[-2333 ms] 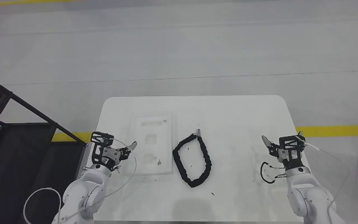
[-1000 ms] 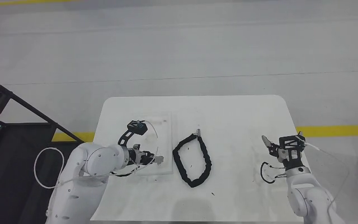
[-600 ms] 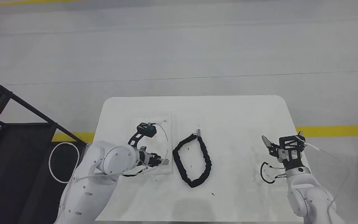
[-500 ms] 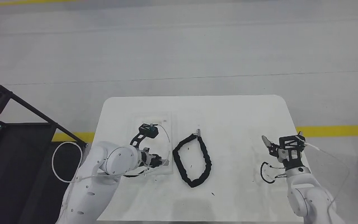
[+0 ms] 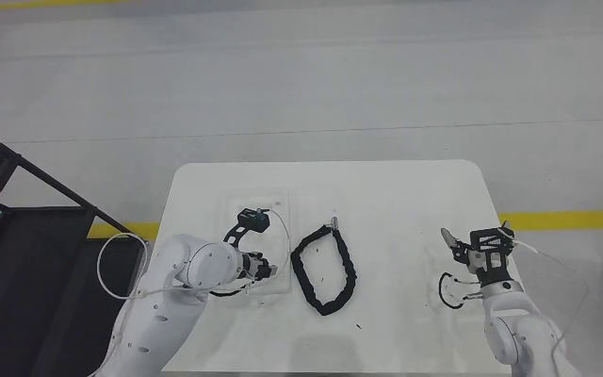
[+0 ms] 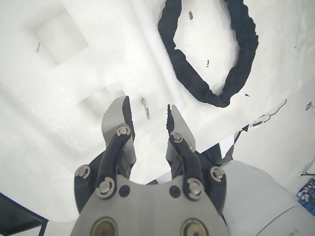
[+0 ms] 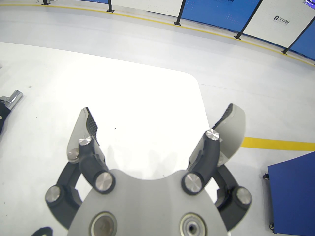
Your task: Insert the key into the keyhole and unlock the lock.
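Left gripper [image 6: 148, 106], open, straddles the key [image 6: 147, 109] on the foam tray [image 5: 234, 212], at 9 o'clock from the lock [image 5: 325, 273]. Right gripper [image 7: 157, 109], open, hovers at 3 o'clock, near the table [image 5: 415, 198] edge.

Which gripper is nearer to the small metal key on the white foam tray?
Left. The left gripper hangs open right over the key, one finger on each side of it. The right gripper is open near the table's right edge, beyond the black chain lock.
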Controlling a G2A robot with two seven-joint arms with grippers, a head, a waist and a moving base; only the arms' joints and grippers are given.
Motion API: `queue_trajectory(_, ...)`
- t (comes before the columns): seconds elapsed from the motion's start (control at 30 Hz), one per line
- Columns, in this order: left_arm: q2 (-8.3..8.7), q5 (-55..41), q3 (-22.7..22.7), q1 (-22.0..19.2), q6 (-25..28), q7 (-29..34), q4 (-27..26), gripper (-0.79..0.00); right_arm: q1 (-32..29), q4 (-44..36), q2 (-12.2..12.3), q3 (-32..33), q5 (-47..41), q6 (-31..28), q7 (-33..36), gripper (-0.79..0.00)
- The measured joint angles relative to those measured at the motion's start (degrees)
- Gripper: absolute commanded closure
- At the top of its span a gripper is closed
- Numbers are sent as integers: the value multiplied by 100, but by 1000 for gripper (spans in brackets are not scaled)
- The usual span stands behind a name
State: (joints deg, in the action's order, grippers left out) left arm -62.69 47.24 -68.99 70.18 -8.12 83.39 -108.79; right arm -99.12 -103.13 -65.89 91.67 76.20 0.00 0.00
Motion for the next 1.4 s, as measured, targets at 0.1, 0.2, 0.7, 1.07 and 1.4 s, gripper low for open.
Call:
queue_trajectory(0.1, 3, 20, 47, -13, -7, 4, 52, -320, 0, 0, 0, 0, 0, 0, 0, -785)
queue_trajectory(0.2, 2, 17, 94, -55, -17, -18, 141, -228, 0, 0, 0, 0, 0, 0, 0, -785)
queue_trajectory(0.7, -3, 36, 343, -183, -11, -70, 450, 0, 0, 0, 0, 0, 0, 0, 0, -785)
queue_trajectory(1.07, 71, 284, 140, 51, -96, -108, 19, 0, 0, 0, 0, 0, 0, 0, 0, -785)
queue_trajectory(1.4, 204, 1284, -205, 384, 124, -437, -626, 0, 0, 0, 0, 0, 0, 0, 0, -785)
